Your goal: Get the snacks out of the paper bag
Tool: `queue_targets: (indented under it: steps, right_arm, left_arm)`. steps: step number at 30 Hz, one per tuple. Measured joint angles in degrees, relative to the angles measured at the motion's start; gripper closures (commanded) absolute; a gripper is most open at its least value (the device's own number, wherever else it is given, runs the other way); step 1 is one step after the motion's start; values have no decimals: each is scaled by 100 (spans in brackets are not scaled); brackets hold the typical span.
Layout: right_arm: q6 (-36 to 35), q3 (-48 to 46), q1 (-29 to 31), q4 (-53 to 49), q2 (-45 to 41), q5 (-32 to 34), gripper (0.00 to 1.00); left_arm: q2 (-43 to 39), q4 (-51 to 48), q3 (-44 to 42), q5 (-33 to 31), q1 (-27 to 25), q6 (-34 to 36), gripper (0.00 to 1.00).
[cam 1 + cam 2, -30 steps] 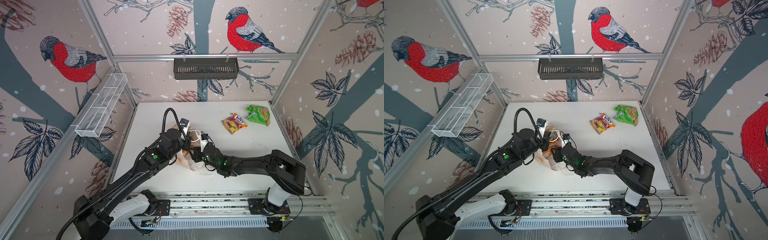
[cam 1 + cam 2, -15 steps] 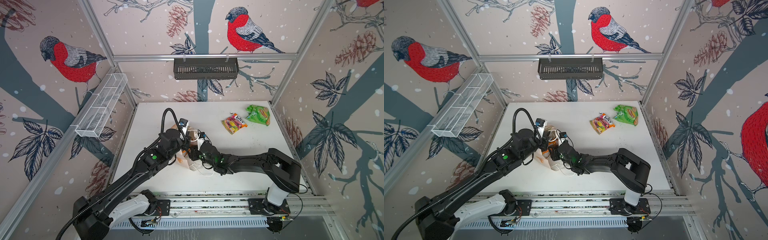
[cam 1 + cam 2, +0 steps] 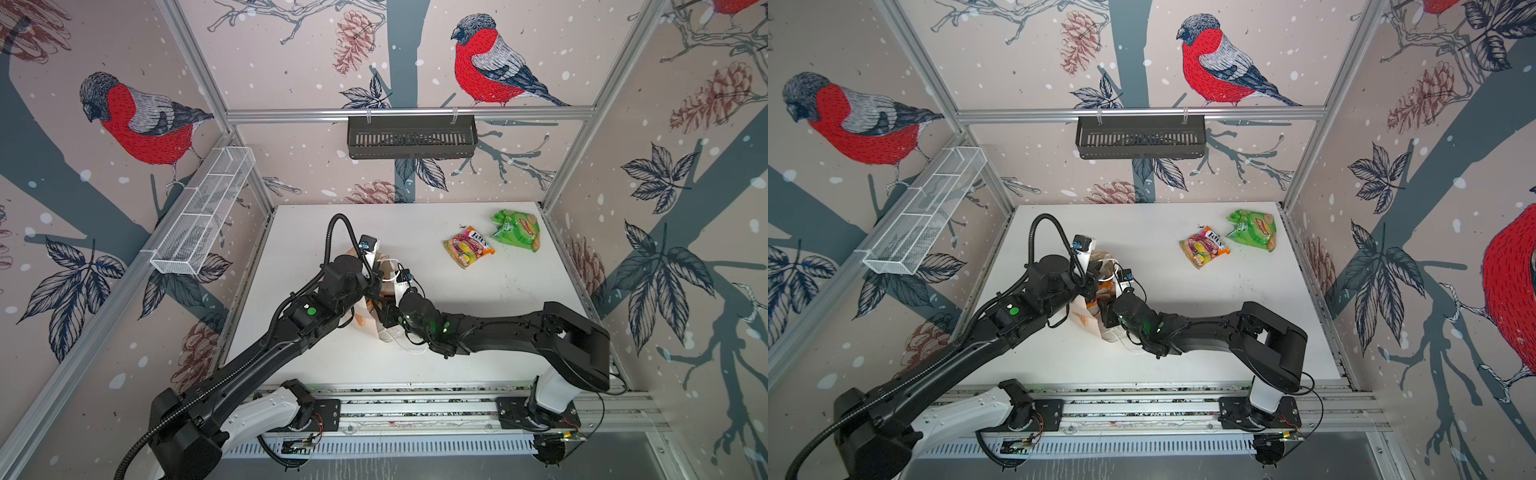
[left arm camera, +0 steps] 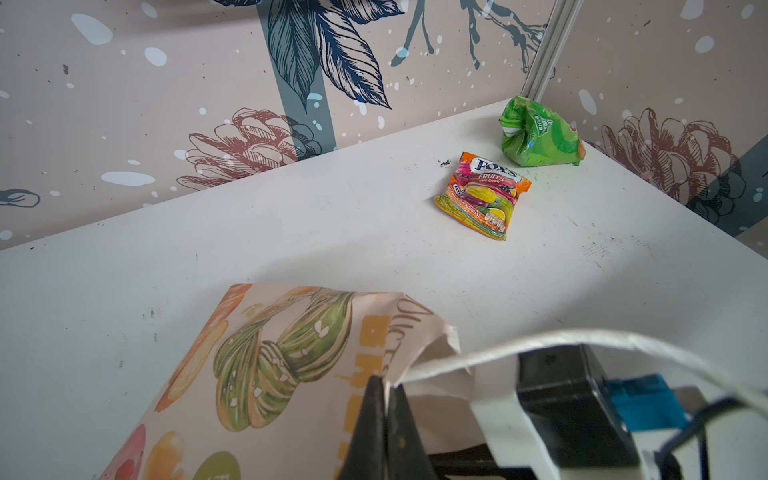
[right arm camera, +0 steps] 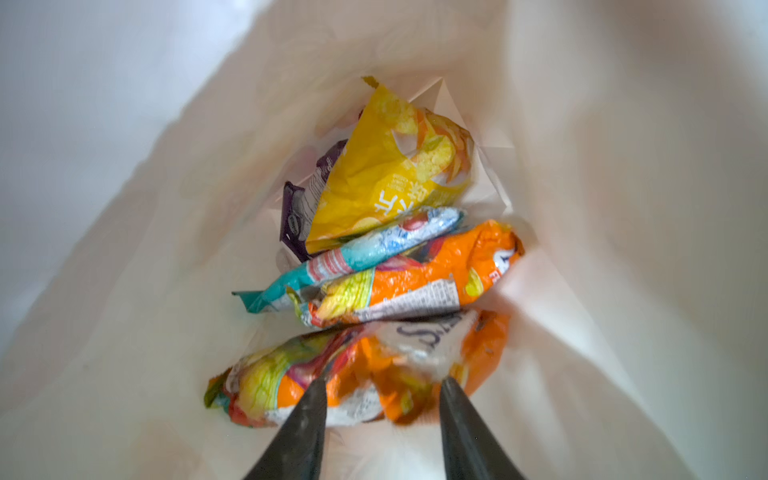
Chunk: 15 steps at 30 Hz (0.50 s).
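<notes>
In both top views my left arm (image 3: 266, 345) and right arm (image 3: 498, 328) meet at the bag (image 3: 372, 330) on the tabletop (image 3: 457, 357). The right arm is deeper in than a second ago.

Left wrist: left end effector (image 4: 384, 386) pinched tight on the bag's rim.

Right wrist: right end effector (image 5: 382, 384) half-spread inside the bag, astride an orange packet (image 5: 286, 386); I cannot tell whether it grips.

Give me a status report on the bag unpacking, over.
Left end effector shut on paper bag rim. Right end effector open inside bag, at nearest orange packet. Green packet, multicoloured packet out on table. Nothing blocking.
</notes>
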Motion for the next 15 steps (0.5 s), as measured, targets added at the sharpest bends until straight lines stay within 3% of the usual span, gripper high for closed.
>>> queue_targets:
  steps: [15]
  right_arm:
    - [-485,505,304,-498,310,743,34]
  left_arm:
    - [-17,-22,7,101,68,-37,100]
